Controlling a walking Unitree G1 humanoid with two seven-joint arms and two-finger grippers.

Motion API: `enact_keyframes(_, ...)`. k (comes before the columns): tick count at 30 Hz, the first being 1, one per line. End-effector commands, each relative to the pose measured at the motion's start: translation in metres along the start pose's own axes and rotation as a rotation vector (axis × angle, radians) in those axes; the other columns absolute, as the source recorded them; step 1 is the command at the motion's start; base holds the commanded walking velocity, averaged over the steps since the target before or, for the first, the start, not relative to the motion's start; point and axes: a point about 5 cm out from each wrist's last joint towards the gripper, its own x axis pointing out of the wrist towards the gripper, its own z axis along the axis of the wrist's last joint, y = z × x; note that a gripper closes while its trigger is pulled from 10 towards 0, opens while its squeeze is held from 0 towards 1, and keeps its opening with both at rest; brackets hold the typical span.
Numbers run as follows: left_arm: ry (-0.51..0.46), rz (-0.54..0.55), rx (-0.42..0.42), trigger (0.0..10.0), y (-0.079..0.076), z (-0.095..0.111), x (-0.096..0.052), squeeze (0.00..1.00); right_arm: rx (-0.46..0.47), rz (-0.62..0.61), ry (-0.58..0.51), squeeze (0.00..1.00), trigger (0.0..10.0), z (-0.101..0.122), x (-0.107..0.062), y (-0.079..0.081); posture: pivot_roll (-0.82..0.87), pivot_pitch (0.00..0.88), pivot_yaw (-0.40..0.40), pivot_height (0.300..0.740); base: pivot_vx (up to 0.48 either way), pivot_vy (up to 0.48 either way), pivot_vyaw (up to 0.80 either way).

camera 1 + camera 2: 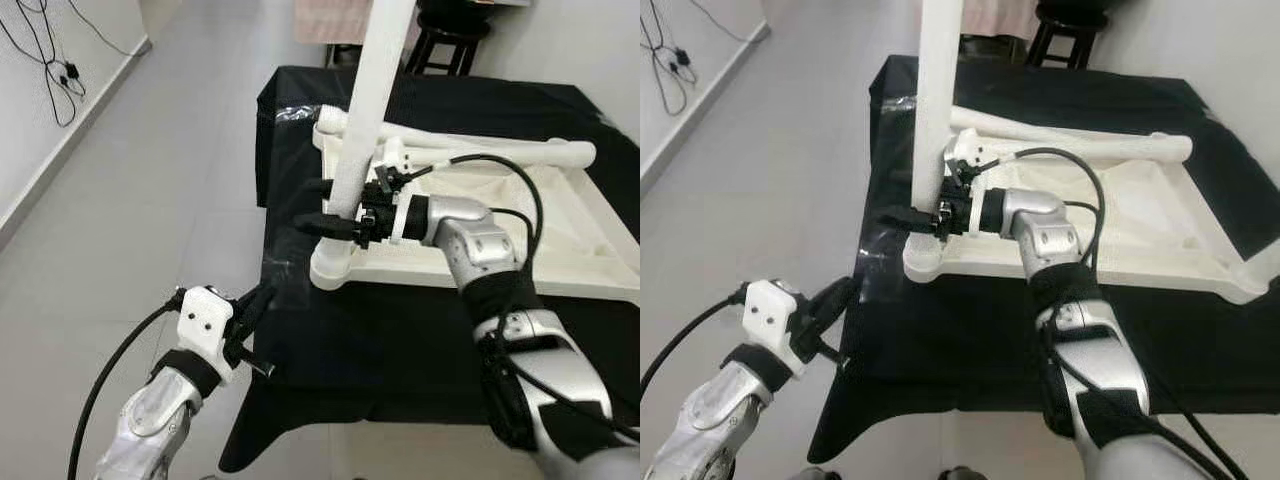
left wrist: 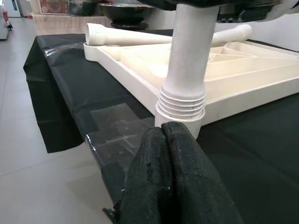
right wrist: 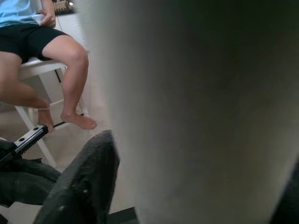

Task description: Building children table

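Grey tiled floor, and from my head view the bench [image 1: 330,340] under black cloth carries the upside-down white tabletop [image 1: 560,240]; my right hand [image 1: 335,208] is clamped around the upright leg [image 1: 365,100] standing in its near corner socket, so I reckon I'm mid-screwing it in, with spare legs [image 1: 480,150] lying across behind. Left wrist view: my left hand [image 2: 163,135], fingers pressed together and holding nothing, hangs just off the bench edge facing the leg's threaded base [image 2: 182,100], which probably needs more twisting. Right wrist view: leg close up, a person seated on a stool [image 3: 32,70] beyond.
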Motion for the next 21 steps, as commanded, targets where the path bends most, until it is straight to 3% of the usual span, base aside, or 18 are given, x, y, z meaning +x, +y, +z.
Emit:
enact_keyframes(1, 0.011, -0.008, -0.013, 10.0, -0.004, -0.003, -0.002, 0.0, 0.039, 0.043, 0.031, 0.0, 0.0, -0.012, 0.005, 0.004, 0.09, 0.131, -0.099, 0.74, 0.0, 0.0, 0.0)
enact_keyframes(9, 0.009, -0.009, -0.016, 10.0, -0.004, -0.002, -0.002, 0.0, 0.007, -0.128, -0.02, 0.0, 0.0, -0.019, -0.016, -0.007, 0.09, 0.139, -0.105, 0.74, 0.0, 0.0, 0.0)
enact_keyframes(12, 0.007, -0.008, -0.015, 10.0, -0.003, -0.001, -0.002, 0.0, 0.015, -0.222, -0.062, 0.0, 0.0, -0.02, -0.024, -0.008, 0.08, 0.142, -0.107, 0.74, 0.0, 0.0, 0.0)
enact_keyframes(13, 0.007, -0.007, -0.015, 10.0, -0.002, -0.001, -0.003, 0.0, 0.046, -0.358, -0.076, 0.0, 0.0, -0.028, -0.027, -0.005, 0.08, 0.143, -0.105, 0.74, 0.0, 0.0, 0.0)
enact_keyframes(15, 0.007, -0.007, -0.015, 10.0, -0.002, -0.001, -0.003, 0.0, 0.046, -0.358, -0.076, 0.0, 0.0, -0.028, -0.027, -0.005, 0.08, 0.143, -0.105, 0.74, 0.0, 0.0, 0.0)
enact_keyframes(16, 0.008, -0.008, -0.014, 10.0, -0.001, -0.001, -0.003, 0.0, 0.068, -0.499, -0.035, 0.0, 0.0, -0.041, -0.024, -0.001, 0.07, 0.145, -0.104, 0.74, 0.0, 0.0, 0.0)
enact_keyframes(17, 0.009, -0.012, -0.01, 10.0, -0.001, 0.0, -0.003, 0.0, 0.145, -0.783, 0.026, 0.0, 0.0, -0.062, -0.026, 0.007, 0.08, 0.156, -0.108, 0.74, 0.0, 0.0, 0.0)
enact_keyframes(18, 0.009, -0.012, -0.01, 10.0, -0.001, 0.0, -0.003, 0.0, 0.145, -0.783, 0.026, 0.0, 0.0, -0.062, -0.026, 0.007, 0.08, 0.156, -0.108, 0.74, 0.0, 0.0, 0.0)
enact_keyframes(20, 0.01, -0.013, -0.006, 10.0, 0.001, 0.0, -0.003, 0.0, 0.314, -1.0, 0.057, 0.0, 0.0, -0.089, -0.025, 0.041, 0.08, 0.161, -0.107, 0.74, 0.0, 0.0, 0.0)
enact_keyframes(21, 0.01, -0.013, -0.006, 10.0, 0.001, 0.0, -0.003, 0.0, 0.314, -1.0, 0.057, 0.0, 0.0, -0.089, -0.025, 0.041, 0.08, 0.161, -0.107, 0.74, 0.0, 0.0, 0.0)
